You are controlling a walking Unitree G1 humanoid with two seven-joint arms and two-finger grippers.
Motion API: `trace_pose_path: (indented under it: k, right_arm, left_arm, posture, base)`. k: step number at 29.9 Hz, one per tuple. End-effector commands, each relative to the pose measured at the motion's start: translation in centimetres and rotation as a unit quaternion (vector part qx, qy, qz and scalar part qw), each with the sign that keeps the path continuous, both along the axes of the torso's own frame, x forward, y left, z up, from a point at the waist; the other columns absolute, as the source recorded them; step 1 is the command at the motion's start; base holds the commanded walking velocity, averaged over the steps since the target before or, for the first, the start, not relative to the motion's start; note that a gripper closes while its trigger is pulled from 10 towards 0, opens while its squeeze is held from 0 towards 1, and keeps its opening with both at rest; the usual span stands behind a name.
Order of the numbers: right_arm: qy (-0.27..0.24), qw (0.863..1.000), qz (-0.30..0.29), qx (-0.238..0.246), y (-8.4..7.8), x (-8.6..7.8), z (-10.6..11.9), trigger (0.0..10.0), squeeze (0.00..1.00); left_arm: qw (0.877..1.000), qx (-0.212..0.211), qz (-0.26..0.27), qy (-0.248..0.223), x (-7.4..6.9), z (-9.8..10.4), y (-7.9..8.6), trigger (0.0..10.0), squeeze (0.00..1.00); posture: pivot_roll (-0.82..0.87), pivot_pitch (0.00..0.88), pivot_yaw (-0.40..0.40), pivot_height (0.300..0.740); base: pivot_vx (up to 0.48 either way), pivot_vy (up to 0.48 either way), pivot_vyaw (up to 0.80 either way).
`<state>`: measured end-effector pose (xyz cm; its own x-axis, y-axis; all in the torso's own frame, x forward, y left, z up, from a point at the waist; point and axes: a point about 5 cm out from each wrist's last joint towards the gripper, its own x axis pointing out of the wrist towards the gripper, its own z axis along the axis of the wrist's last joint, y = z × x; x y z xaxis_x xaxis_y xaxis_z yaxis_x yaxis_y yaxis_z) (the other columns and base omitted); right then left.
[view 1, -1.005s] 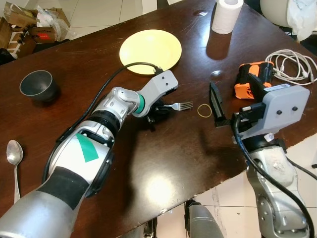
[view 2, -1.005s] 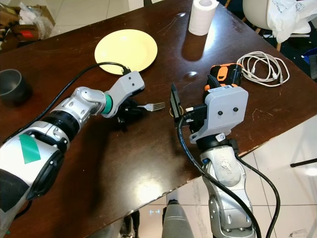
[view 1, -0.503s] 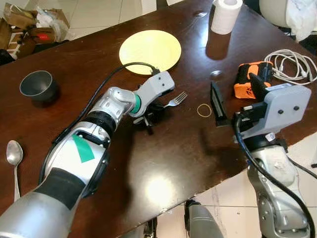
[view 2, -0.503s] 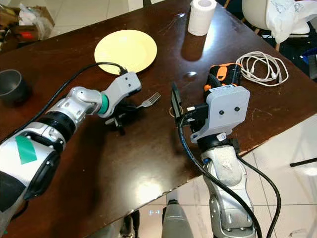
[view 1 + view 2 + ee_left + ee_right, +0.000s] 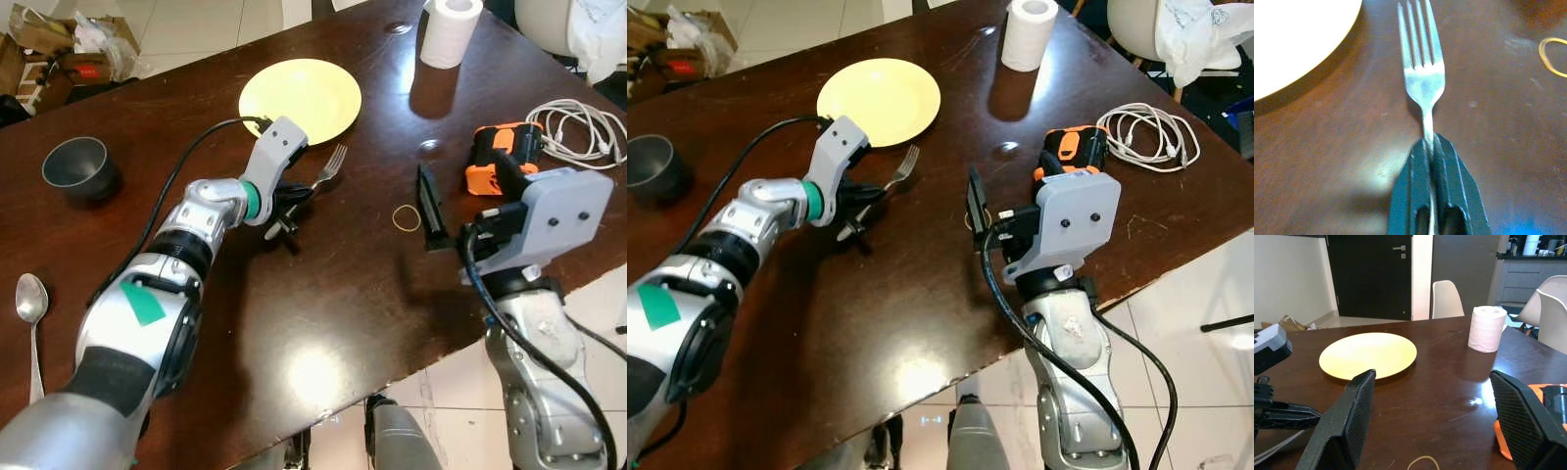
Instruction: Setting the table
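One fork [image 5: 331, 164], tines toward the plate [image 5: 300, 100], in the left tool [image 5: 292, 194].

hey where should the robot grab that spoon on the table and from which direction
Judging by its pose, the spoon is best taken by the thin handle, coming straight down from above with the fingers across it. It lies flat on the table, bowl toward the far side, handle toward the robot. The left gripper is nearer but shut on the fork.

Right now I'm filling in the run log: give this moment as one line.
left claw: shut on fork | fork: beside plate, tines toward it | right claw: open, idle
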<state>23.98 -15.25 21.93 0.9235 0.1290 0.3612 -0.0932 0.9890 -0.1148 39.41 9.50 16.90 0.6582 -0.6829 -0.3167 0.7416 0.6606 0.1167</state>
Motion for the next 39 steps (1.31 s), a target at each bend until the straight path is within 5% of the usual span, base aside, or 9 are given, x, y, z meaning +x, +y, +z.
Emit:
trace_pose_path:
  k: [1, 5, 12, 20, 30, 35, 39]
  right_arm:
    - [0.008, 1.0, 0.001, 0.005, 0.1, 0.0, -0.5, 10.0, 0.0]
    - [0.015, 1.0, -0.013, 0.005, -0.9, -0.2, -0.9, 10.0, 0.0]
    - [0.017, 1.0, -0.02, 0.004, -2.0, 0.0, -1.0, 10.0, 0.0]
    - [0.021, 1.0, -0.001, 0.001, -1.6, 0.7, -1.1, 10.0, 0.0]
    - [0.021, 0.999, 0.038, -0.005, -0.5, 1.8, -1.0, 10.0, 0.0]
    - [0.016, 0.999, 0.043, -0.007, -0.5, 2.1, -0.8, 10.0, 0.0]
    - [0.01, 0.999, 0.04, -0.013, -0.9, 2.3, -0.6, 10.0, 0.0]
  left_arm:
    - [1.0, 0.002, 0.014, -0.009, -0.1, -0.2, 0.7, 10.0, 0.0]
    - [0.997, 0.03, 0.059, -0.036, -0.4, -0.7, 2.9, 10.0, 0.0]
    - [0.985, 0.007, 0.148, -0.093, -1.8, 0.4, 6.1, 10.0, 0.0]
    - [0.972, -0.033, 0.205, -0.109, -3.0, 0.0, 6.3, 10.0, 0.0]
    - [0.953, -0.121, 0.209, -0.184, -5.0, 3.0, 2.6, 10.0, 0.0]
    - [0.947, -0.107, 0.218, -0.208, -4.7, 4.2, 3.0, 10.0, 0.0]
    - [0.943, -0.071, 0.228, -0.232, -4.8, 5.2, 5.1, 10.0, 0.0]
  posture:
    - [-0.07, 0.109, 0.144, 0.74]
    - [-0.06, 0.094, 0.147, 0.74]
    - [-0.02, 0.074, 0.129, 0.74]
    - [-0.01, 0.065, 0.098, 0.74]
    - [-0.03, 0.039, 0.07, 0.74]
    - [-0.02, 0.029, 0.068, 0.74]
    - [-0.02, 0.004, 0.07, 0.74]
  base:
    - [0.0, 0.0, 0.0]
    - [0.0, 0.0, 0.0]
    - [0.0, 0.0, 0.0]
    - [0.0, 0.0, 0.0]
    - [0.0, 0.0, 0.0]
    - [0.0, 0.0, 0.0]
    - [0.0, 0.0, 0.0]
